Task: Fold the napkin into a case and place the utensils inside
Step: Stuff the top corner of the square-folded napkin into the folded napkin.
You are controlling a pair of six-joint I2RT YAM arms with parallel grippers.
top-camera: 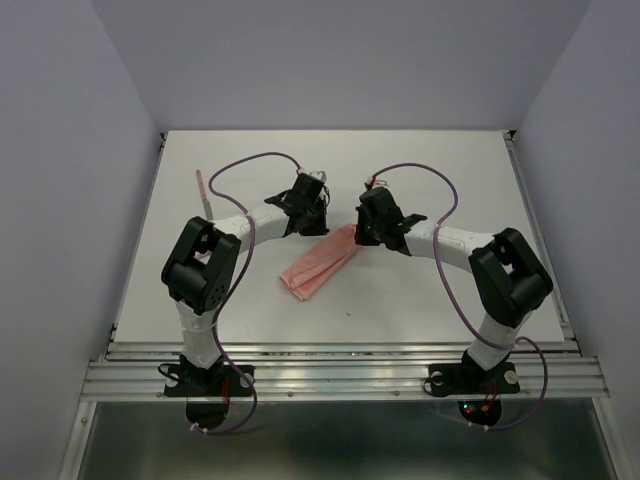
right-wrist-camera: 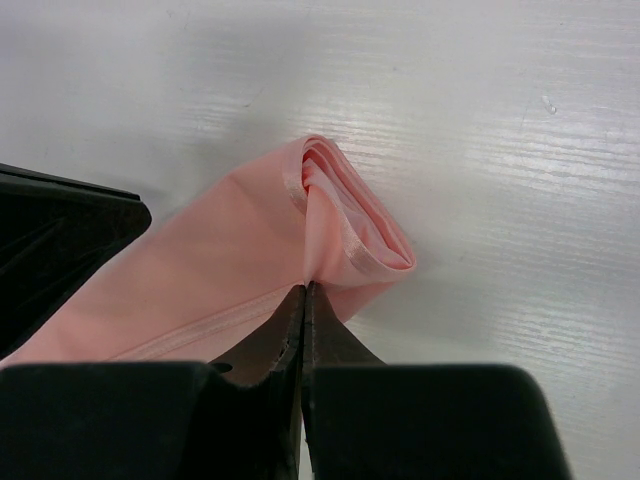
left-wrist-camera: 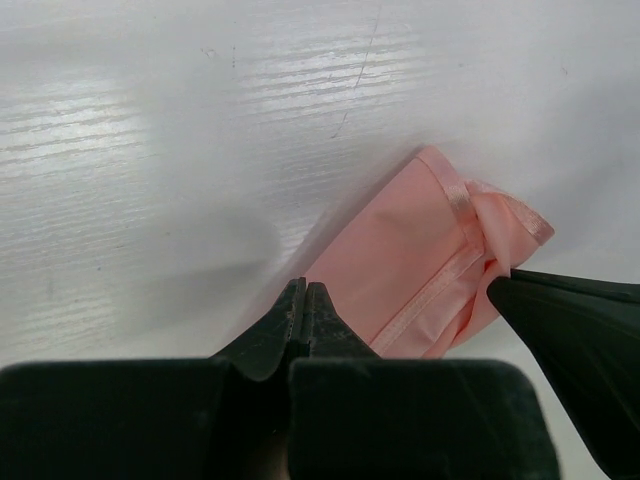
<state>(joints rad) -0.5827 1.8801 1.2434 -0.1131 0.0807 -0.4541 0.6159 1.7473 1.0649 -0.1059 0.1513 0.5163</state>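
Note:
The napkin (top-camera: 320, 262) lies mid-table as a long, narrow folded salmon-pink strip, running diagonally. Its far end shows a rolled, open fold in the right wrist view (right-wrist-camera: 345, 215). My right gripper (right-wrist-camera: 305, 288) is shut and pinches the cloth at that end, which puckers at its tips; in the top view it (top-camera: 362, 232) sits at the strip's upper right end. My left gripper (left-wrist-camera: 303, 287) is shut with nothing seen between its jaws, its tips at the napkin's (left-wrist-camera: 410, 250) side edge. A thin pinkish utensil (top-camera: 203, 190) lies far left near the back.
The white table (top-camera: 440, 180) has a raised rail along its right edge (top-camera: 540, 240) and a metal frame at the near edge (top-camera: 340, 375). Purple cables loop over both arms. Grey walls enclose the back and both sides.

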